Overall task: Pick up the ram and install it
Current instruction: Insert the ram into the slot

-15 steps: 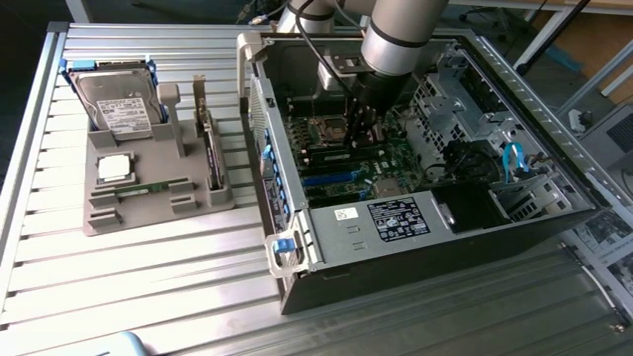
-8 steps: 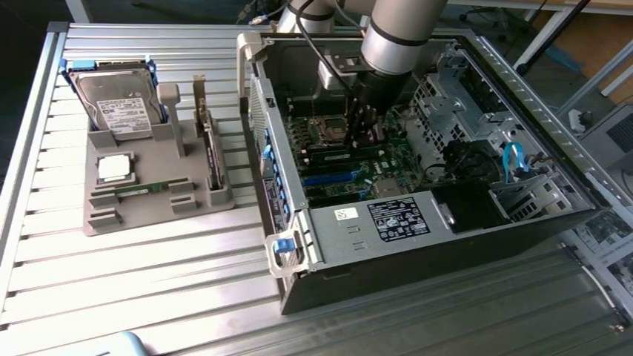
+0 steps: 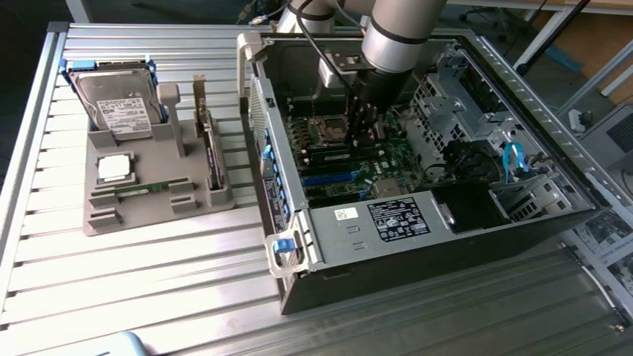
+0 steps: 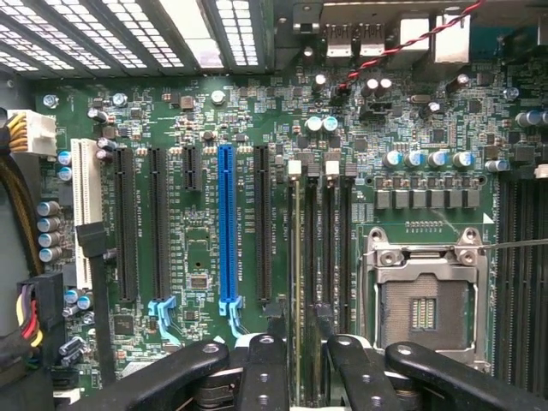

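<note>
**Hand over memory slots, ram seated**

Arm reaches down into the open computer case (image 3: pixel 435 193). Hand (image 4: pixel 298 342) hovers spread open, holding nothing, just above the ram (image 4: pixel 297 282), which stands edge-up in a motherboard (image 4: pixel 205 128) slot beside the empty processor socket (image 4: pixel 424 295). Grey parts holder (image 3: pixel 148 185) sits on the tabletop (image 3: pixel 129 297).

Ribbed metal table (image 3: pixel 129 282), wooden desk behind (image 3: pixel 594 37)

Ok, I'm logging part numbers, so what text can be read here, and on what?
white label on the hard drive: print too small to read.
black label on the computer case: blurred, unreadable.
small white sticker beside it: unreadable.
white lettering on the motherboard, along the slots: too small to read.
Nothing here can be quoted.
</note>
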`<state>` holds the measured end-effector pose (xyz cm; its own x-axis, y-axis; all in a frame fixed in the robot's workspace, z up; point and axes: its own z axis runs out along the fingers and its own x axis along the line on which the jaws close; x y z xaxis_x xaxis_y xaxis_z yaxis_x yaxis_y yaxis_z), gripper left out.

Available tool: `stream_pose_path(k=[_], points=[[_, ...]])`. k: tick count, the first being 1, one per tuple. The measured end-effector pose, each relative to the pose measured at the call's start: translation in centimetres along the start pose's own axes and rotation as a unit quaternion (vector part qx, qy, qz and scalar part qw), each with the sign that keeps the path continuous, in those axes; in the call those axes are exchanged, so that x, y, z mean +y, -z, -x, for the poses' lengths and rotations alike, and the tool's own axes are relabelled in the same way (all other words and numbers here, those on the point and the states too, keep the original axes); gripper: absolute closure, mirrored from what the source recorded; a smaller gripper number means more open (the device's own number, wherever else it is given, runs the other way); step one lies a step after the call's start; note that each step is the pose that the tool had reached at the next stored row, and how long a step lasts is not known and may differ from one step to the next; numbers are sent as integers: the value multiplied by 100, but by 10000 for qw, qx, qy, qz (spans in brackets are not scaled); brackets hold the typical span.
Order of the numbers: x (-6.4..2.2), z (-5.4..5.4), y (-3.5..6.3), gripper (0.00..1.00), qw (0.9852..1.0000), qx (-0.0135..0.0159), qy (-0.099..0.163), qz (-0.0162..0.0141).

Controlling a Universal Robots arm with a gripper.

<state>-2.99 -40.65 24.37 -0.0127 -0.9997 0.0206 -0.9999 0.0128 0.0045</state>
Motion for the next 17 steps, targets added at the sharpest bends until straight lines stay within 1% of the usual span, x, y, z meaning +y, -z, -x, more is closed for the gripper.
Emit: stream_pose_path(k=[1,2,3,4,9,12,17], points=[[0,14,1,76,10000,1,0,0],[0,30,1,82,10000,2,0,0],[0,43,1,82,10000,4,0,0],[0,55,1,89,10000,6,0,0],[-11,78,2,89,10000,9,0,0],[-69,79,2,89,10000,9,0,1],[-127,80,2,89,10000,9,0,3]])
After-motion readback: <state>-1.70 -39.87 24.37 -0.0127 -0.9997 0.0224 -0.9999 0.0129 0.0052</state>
